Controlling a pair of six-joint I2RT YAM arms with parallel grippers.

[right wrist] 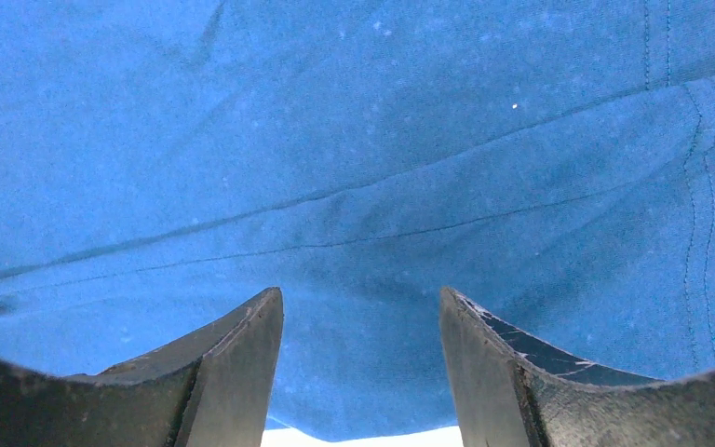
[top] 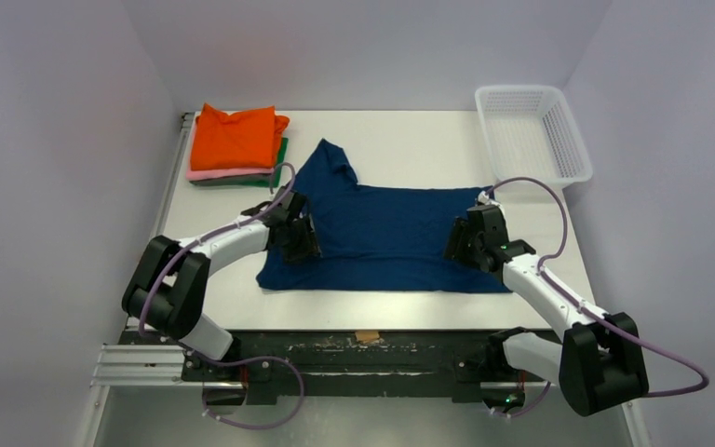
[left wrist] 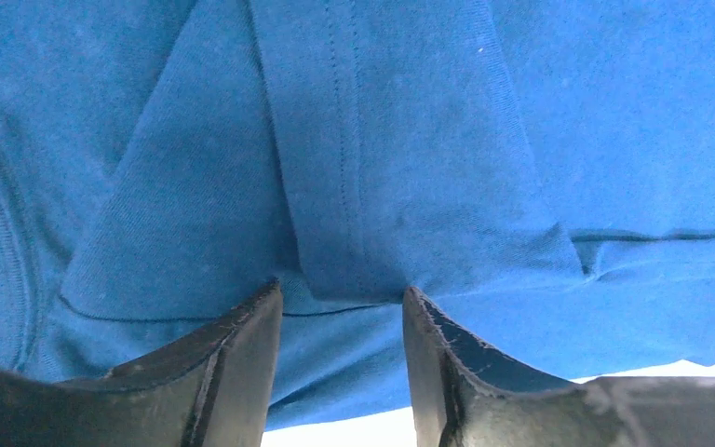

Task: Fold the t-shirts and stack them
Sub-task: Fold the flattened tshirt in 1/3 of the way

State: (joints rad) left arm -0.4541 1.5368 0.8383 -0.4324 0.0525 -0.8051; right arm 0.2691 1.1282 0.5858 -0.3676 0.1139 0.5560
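A navy blue t-shirt (top: 382,233) lies spread on the white table (top: 410,130), partly folded, one sleeve pointing to the far left. My left gripper (top: 303,240) rests on its left edge. In the left wrist view its jaws (left wrist: 343,296) stand apart, tips on the blue cloth (left wrist: 410,140) beside a folded sleeve hem (left wrist: 321,186). My right gripper (top: 456,244) is on the shirt's right side; its jaws (right wrist: 361,298) are open over flat cloth (right wrist: 335,140) near the near hem. A stack of folded t-shirts, orange (top: 237,138) over pink (top: 207,173) and dark green (top: 279,154), sits at the far left.
A white plastic mesh basket (top: 532,130) stands at the far right corner of the table. White walls close in on three sides. A small tan scrap (top: 367,336) lies on the near rail between the arm bases.
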